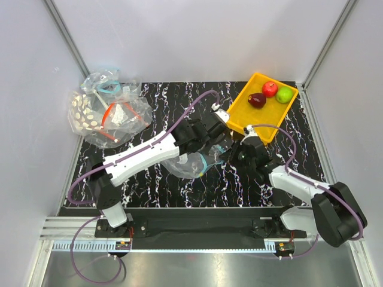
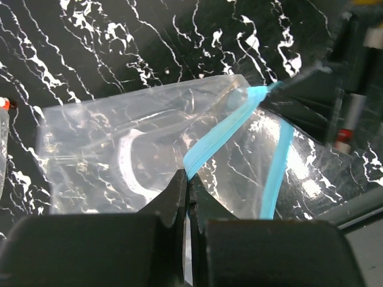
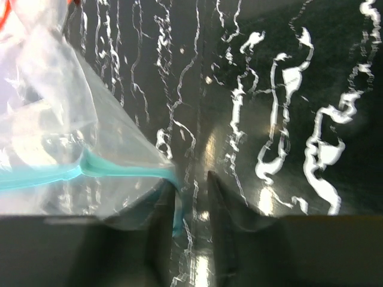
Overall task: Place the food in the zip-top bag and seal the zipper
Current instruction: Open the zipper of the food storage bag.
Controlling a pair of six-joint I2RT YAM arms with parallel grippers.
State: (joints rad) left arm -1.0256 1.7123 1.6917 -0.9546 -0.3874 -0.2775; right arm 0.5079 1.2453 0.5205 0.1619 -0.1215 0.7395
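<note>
The clear zip-top bag (image 1: 184, 165) is held up by its zipper over the black marbled table at the centre, with nothing visible inside it. My left gripper (image 1: 207, 159) is shut on its teal-blue zipper (image 2: 221, 134); the left wrist view shows the jaws (image 2: 190, 182) pinched on the strip, with the bag (image 2: 119, 155) spread beyond. My right gripper (image 1: 230, 153) is at the bag's right corner, its jaws (image 3: 191, 185) a little apart, with the strip's end (image 3: 114, 170) resting against the left finger. The red (image 1: 270, 89), green (image 1: 285, 94) and maroon (image 1: 257, 100) fruits sit in a yellow tray (image 1: 242, 113) at the back right.
A heap of other clear bags (image 1: 108, 110), some with red-orange strips and one white-dotted, lies at the back left. White walls close in the table on three sides. The yellow tray's near edge is just behind my right gripper.
</note>
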